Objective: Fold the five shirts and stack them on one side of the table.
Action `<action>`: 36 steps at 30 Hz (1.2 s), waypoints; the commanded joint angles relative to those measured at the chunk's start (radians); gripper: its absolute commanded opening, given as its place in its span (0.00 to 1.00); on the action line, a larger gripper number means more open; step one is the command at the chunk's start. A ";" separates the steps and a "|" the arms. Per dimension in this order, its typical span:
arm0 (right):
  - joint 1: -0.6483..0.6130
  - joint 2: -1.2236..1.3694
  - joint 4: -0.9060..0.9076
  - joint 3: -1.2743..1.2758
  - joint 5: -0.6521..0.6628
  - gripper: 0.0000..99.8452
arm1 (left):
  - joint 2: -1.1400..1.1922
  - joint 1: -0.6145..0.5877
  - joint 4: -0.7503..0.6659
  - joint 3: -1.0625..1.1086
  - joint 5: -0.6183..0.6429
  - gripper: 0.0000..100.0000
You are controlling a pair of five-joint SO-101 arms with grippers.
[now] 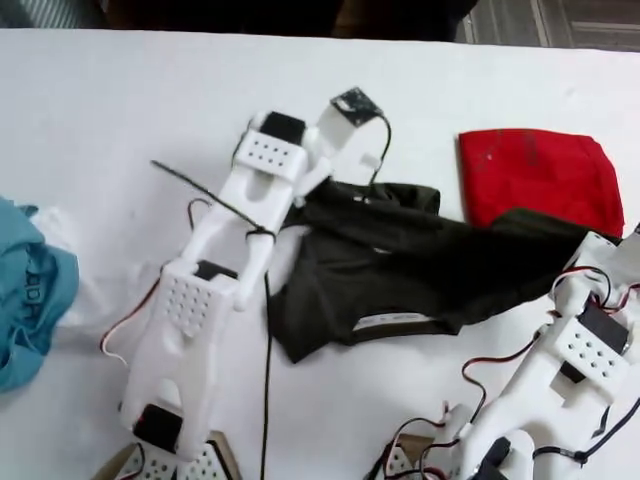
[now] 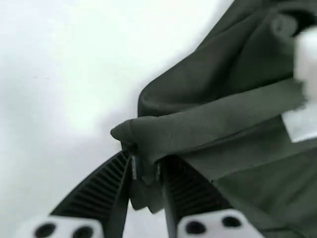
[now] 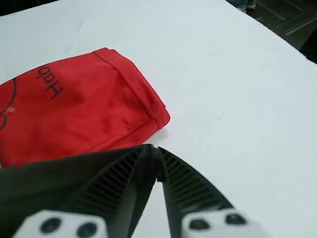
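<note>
A dark green shirt (image 1: 385, 270) lies rumpled across the middle of the white table (image 1: 120, 110). My left gripper (image 2: 144, 171) is shut on a bunched fold of the dark green shirt (image 2: 218, 114), at its far left corner in the high view (image 1: 318, 175). My right gripper (image 3: 152, 163) is shut on the shirt's edge (image 3: 44, 181) at its right end (image 1: 600, 240). A folded red shirt (image 1: 540, 178) lies just beyond it, with black print showing in the right wrist view (image 3: 69, 116). A crumpled teal shirt (image 1: 28, 295) sits at the table's left edge.
A black cable (image 1: 266, 380) runs down the table between the arms, and red wires (image 1: 490, 360) loop near the right arm's base. Bare white table stretches along the far side and in the left middle.
</note>
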 commanded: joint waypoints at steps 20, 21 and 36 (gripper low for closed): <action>-0.047 -0.042 -0.013 0.014 -0.008 0.02 | 0.078 0.132 0.230 -0.173 0.009 0.03; -0.047 -0.042 -0.013 0.014 -0.008 0.02 | 0.078 0.130 0.238 -0.173 0.009 0.03; -0.050 -0.042 -0.013 0.014 -0.008 0.02 | 0.077 0.124 0.201 -0.199 0.003 0.13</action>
